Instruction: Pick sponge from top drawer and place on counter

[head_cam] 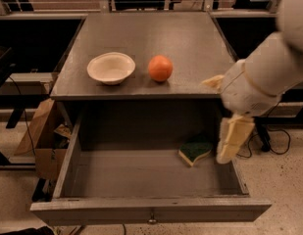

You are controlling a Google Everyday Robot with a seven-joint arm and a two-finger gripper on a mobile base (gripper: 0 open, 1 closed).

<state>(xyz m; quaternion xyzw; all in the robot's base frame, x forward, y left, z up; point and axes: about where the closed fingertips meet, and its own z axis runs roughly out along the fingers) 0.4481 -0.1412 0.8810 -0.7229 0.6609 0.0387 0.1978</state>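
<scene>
The sponge, dark green over pale yellow, lies in the right part of the open top drawer, near its back wall. The drawer is pulled out towards me, with its small knob at the front. The counter is the grey top above it. My gripper points down at the end of the pale arm. It hangs over the drawer's right edge, just right of the sponge and apart from it. It holds nothing that I can see.
A white bowl and an orange ball sit on the front half of the counter. A cardboard box stands on the floor left of the cabinet. Cables lie on the floor at the right.
</scene>
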